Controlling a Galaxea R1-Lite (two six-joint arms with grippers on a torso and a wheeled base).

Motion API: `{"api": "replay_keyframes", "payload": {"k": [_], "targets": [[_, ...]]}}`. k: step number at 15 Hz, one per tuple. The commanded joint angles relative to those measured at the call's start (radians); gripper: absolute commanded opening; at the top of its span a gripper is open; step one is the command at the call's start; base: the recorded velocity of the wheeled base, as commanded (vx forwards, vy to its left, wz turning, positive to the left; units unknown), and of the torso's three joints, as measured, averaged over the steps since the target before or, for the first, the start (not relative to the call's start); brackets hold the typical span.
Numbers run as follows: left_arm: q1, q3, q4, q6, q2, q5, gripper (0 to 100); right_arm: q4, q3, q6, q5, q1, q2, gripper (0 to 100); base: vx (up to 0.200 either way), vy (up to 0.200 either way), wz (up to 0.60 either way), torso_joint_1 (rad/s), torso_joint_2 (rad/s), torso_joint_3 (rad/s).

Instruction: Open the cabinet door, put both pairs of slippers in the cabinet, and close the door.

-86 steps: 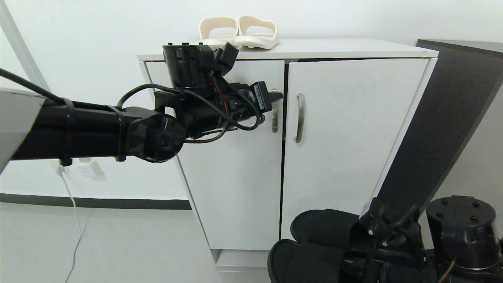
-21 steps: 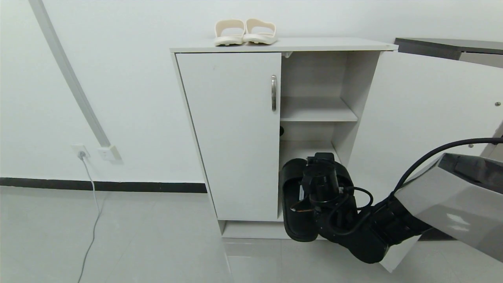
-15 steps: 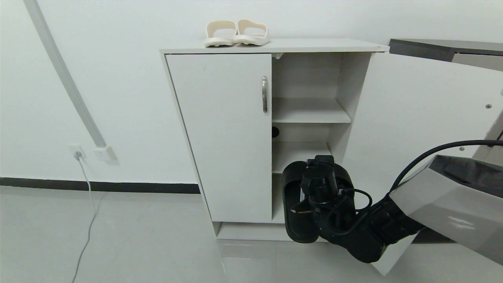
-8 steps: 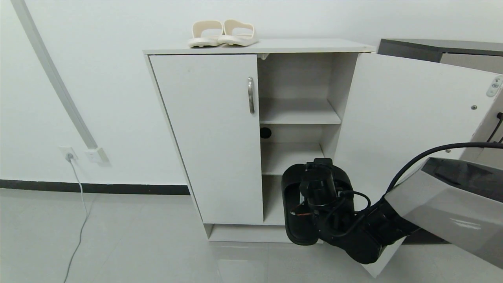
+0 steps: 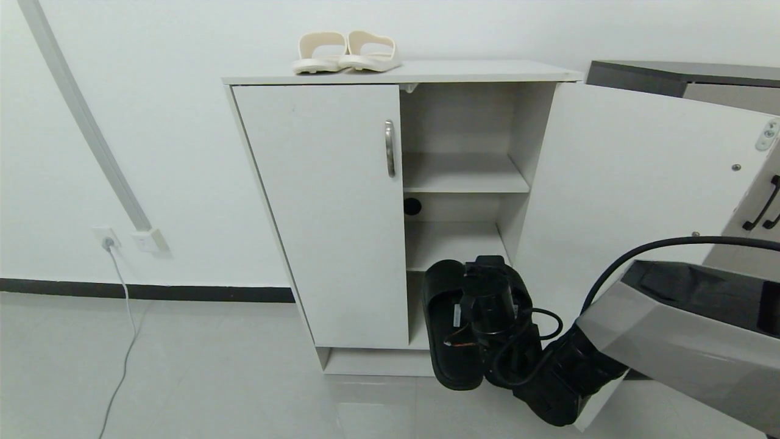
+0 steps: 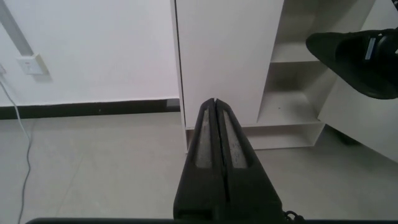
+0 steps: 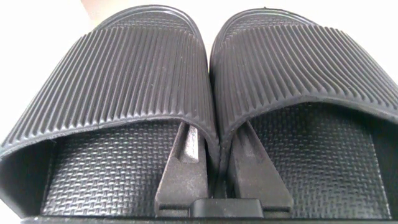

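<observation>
The white cabinet [image 5: 317,213] has its right door [image 5: 621,201] swung open and its left door shut. A cream pair of slippers [image 5: 345,52] sits on the cabinet top. My right gripper [image 7: 214,171] is shut on the black slippers [image 5: 454,323], pinching the two inner strap edges [image 7: 214,93] together, and holds the pair just in front of the open bottom compartment [image 5: 420,317]. In the left wrist view my left gripper [image 6: 214,106] is shut and holds nothing, low over the floor and facing the cabinet [image 6: 224,56], with the black slippers [image 6: 357,53] off to one side.
Inside the open half are two bare shelves [image 5: 463,174]. A wall socket with a cable [image 5: 109,244] is on the wall to the cabinet's left. A dark-topped piece of furniture [image 5: 682,76] stands behind the open door. Grey tiled floor [image 5: 183,378] lies in front.
The right cabinet door has been opened since the first frame, and the camera has shifted. Over the last half second the right gripper lowered the black slippers a little and moved them left.
</observation>
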Motion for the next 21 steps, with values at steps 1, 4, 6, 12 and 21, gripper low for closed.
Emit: {"api": "replay_keyframes", "payload": {"k": [1, 4, 6, 12, 21], "targets": [[0.000, 0.000, 0.000, 0.000, 0.002, 0.000, 0, -0.013, 0.017, -0.001, 0.014, 0.000, 0.016, 0, 0.000, 0.000, 0.00, 0.000, 0.00, 0.000], [0.000, 0.000, 0.000, -0.001, 0.002, 0.000, 0, -0.019, 0.018, -0.002, 0.032, -0.005, 0.046, 0, 0.000, 0.000, 0.00, 0.000, 0.00, 0.000], [0.000, 0.000, 0.000, 0.000, 0.002, 0.000, 0, -0.018, 0.017, -0.002, 0.032, -0.007, 0.054, 0, 0.000, 0.000, 0.00, 0.000, 0.00, 0.000], [0.000, 0.000, 0.000, 0.000, 0.002, 0.000, 0, -0.018, 0.006, -0.002, 0.032, -0.008, 0.074, 0, 0.000, 0.000, 0.00, 0.003, 0.00, -0.091], [0.000, 0.000, 0.000, -0.001, 0.002, 0.000, 0, -0.028, -0.013, -0.004, 0.017, -0.007, 0.100, 0, 0.000, 0.000, 0.00, 0.005, 0.00, -0.188]]}}
